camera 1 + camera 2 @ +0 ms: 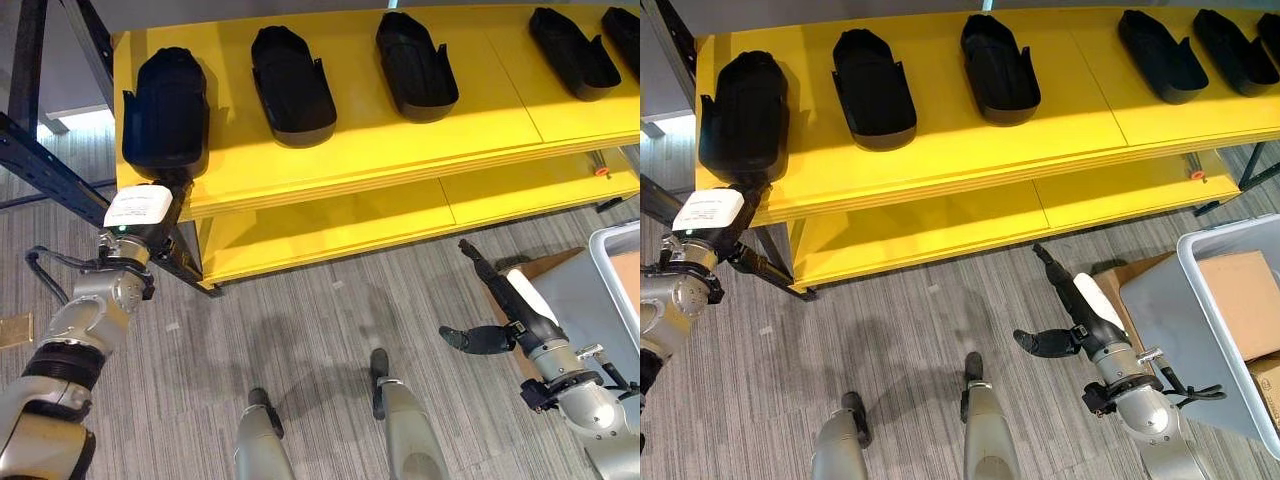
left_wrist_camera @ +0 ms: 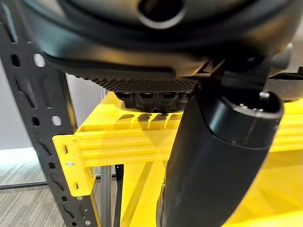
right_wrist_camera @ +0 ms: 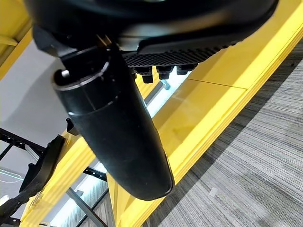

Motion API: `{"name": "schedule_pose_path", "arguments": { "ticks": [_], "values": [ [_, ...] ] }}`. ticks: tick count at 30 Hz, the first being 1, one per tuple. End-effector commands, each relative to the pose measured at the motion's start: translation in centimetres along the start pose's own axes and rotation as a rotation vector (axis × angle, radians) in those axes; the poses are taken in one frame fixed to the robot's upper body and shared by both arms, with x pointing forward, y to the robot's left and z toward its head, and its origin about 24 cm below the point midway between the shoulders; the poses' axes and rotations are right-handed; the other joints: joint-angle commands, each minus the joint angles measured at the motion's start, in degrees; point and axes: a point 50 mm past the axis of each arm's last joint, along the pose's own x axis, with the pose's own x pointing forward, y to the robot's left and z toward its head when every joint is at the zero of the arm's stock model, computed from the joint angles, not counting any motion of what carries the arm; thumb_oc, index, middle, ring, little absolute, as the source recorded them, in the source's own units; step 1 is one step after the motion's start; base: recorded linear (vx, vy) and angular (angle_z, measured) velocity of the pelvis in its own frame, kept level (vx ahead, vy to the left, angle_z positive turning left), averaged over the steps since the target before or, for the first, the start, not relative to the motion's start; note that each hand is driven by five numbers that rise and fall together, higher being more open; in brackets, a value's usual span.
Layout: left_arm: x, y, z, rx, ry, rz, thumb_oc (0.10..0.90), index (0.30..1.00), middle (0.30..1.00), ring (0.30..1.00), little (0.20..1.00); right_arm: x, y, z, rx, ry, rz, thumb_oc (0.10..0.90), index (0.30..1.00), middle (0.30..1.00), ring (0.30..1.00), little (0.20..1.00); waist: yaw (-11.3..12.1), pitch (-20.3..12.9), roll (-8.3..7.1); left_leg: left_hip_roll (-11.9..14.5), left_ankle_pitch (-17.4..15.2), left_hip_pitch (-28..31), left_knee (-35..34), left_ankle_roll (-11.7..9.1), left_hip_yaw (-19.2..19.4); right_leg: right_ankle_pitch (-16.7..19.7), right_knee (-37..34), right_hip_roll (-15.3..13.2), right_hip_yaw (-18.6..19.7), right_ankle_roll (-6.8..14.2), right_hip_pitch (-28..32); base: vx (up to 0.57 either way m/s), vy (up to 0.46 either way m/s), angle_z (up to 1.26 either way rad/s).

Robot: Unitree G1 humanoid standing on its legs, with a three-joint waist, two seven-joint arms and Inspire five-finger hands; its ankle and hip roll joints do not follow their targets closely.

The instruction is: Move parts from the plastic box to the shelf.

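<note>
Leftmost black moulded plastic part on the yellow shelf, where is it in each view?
Left eye view: the black moulded plastic part lies at the yellow shelf's left end, just above the left hand.
Right eye view: same part at the upper left.
Left wrist view: cannot tell it apart from the hand's bulk.
Right wrist view: cannot tell whether the dark part at the lower left is this one.
Shared landmark: the shelf's yellow front edge.

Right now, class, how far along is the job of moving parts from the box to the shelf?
Done: several black parts already lie in a row on the yellow shelf. In hand: the left hand is at the shelf's front edge, at the leftmost part; its grasp is hidden. The right hand hangs open and holds nothing, over the floor near the grey plastic box. Left: what remains in the box cannot be seen.
</note>
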Motion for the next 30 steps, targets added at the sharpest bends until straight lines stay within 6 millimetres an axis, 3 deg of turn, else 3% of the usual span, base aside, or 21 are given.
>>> {"name": "schedule_pose_path", "arguments": {
  "ticks": [1, 30],
  "values": [
    [1.2, 4.6, -0.1, -0.030, 0.013, 0.205, 0.900, 1.000, 1.000, 1.000, 1.000, 0.5, -2.3, 3.4, -0.026, -0.201, -0.107, 0.900, 1.000, 1.000, 1.000, 1.000, -0.62, -3.85, 0.04, -0.70, 4.07, 0.44, -5.11, 2.09, -0.67, -7.70, 6.40, -1.32, 0.59, 0.95, 1.62, 0.00, 0.000, 0.00],
    [2.5, 6.7, 0.4, -0.050, 0.023, 0.248, 0.900, 1.000, 1.000, 1.000, 1.000, 0.3, -2.3, 3.0, -0.022, -0.183, -0.103, 0.900, 1.000, 1.000, 1.000, 1.000, -1.25, -4.26, -0.16, -0.55, 4.30, 0.03, -4.89, 2.00, -0.59, -7.54, 6.74, -1.19, 0.93, 0.94, 0.99, 0.00, 0.000, 0.00]
  ]
}}
